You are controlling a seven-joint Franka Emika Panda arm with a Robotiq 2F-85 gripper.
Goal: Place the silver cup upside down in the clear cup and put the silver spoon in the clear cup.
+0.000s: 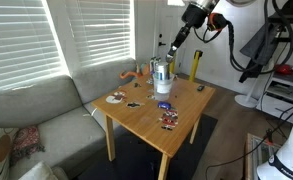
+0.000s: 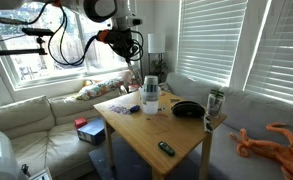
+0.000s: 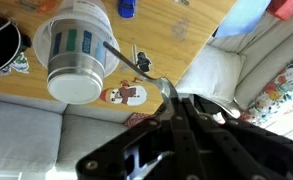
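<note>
The grey couch (image 1: 36,112) filled the space beneath and behind the hand in my wrist view, and in an exterior view it ran along the window side of the wooden surface (image 1: 181,98). The arm came in from above and held the hand (image 3: 168,100) over the surface's edge, up and to one side of the cups. An orange soft toy (image 2: 276,140) lay on the couch, well away from the hand. A black case (image 2: 188,109) sat on the surface beyond the cups from the hand, and in the wrist view it showed at the far left. The clear cup (image 3: 86,20) stood on the surface, near the hand and lower than it. The silver cup (image 3: 74,85) sat inside it with its flat base up, as far as I could tell, and its shiny wall rose above the clear rim. An upright yellow stick (image 1: 195,65) stood behind the surface, off to the side of the hand. I had the hand's fingers closed on the silver spoon (image 3: 136,66), pinching it at its wider end, and the thin handle reached out from the fingertips toward the cups. Its far tip lay across the cup's side in my view, and I could not tell whether it touched. A small blue thing (image 1: 164,104) lay on the surface beside the cups, below the hand.
</note>
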